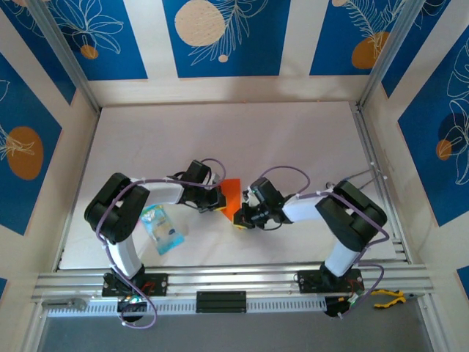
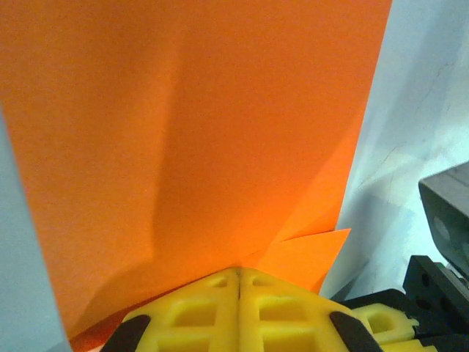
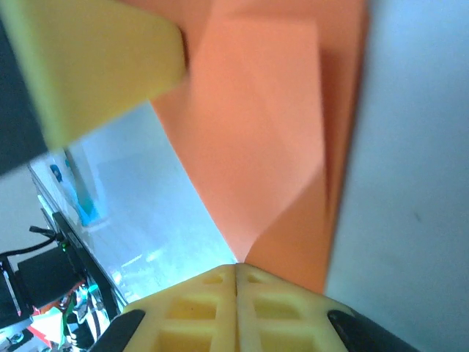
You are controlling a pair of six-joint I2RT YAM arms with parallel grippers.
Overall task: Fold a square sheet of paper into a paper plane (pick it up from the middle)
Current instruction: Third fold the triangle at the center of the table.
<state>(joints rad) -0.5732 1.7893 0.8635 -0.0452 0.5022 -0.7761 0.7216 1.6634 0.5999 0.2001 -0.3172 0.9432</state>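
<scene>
Working the square sheet of paper (image 2: 183, 132) from opposite sides, the left gripper (image 2: 239, 275) is clenched on it and the right gripper, shut, presses along the fold, the sheet spreading just ahead of each set of fingertips. Some diagonal folds are in; most of the folding, I judge, remains.

White table (image 1: 220, 132) enclosed by blue floral wall panels (image 1: 256, 44).
</scene>
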